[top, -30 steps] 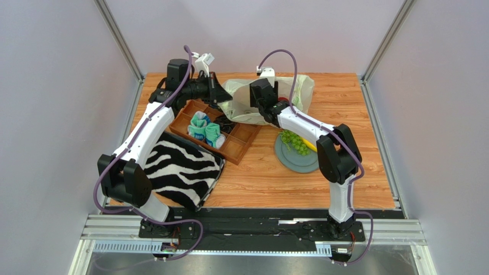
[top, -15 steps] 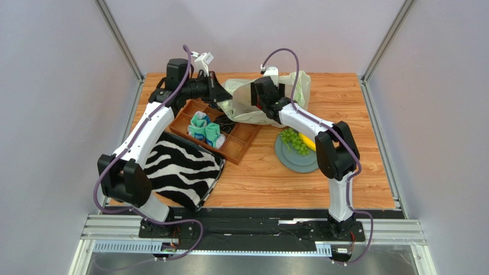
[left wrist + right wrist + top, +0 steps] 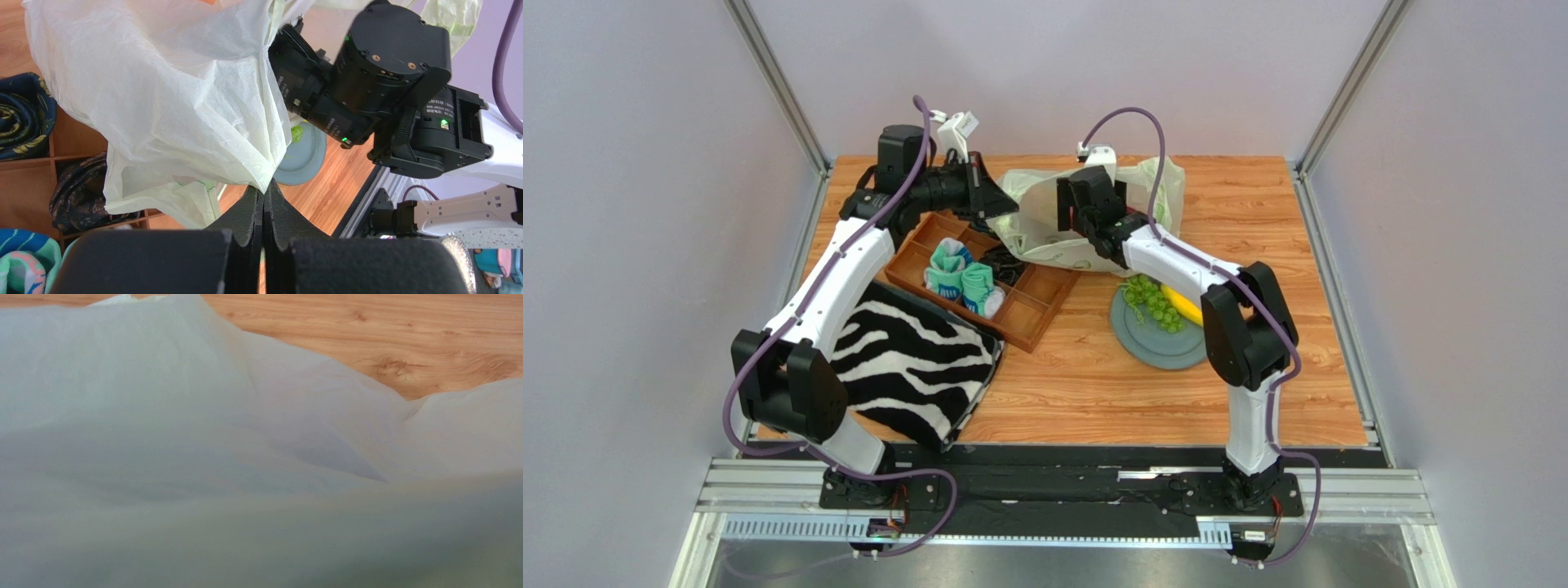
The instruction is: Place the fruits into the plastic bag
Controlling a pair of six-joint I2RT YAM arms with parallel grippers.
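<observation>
Slippage is the chief risk: the left pincer [image 3: 264,196] is clamping, fingers pressed together, on only a small pinch of the pale cream-yellow crinkly plastic bag [image 3: 184,92], which is sitting at the far middle of the wooden worktop [image 3: 1259,245], and such thin film is likely to be pulling free if the other arm tugs on it. The right pincer [image 3: 1071,211] is reaching into the bag's mouth from the right; its own camera is showing mostly film, and though it is wide open, I cannot tell whether it is carrying a fruit. Withdrawing from there, it is probably risking a snag on the film, dragging the bag toward the brown wooden divided tray [image 3: 1038,306] or collapsing the mouth, and anything already inside could be rolling out. The green toy grape bunch [image 3: 1151,300] and the small yellow toy banana [image 3: 1185,309] are lying outside the bag on the round grey plate [image 3: 1161,349] just near and right of it, so the task is looking unfinished. Compared with a second ago, the right wrist is sitting in about the same place in the bag, the bag's right side is standing up more bunched, and the left arm is holding the same place.
</observation>
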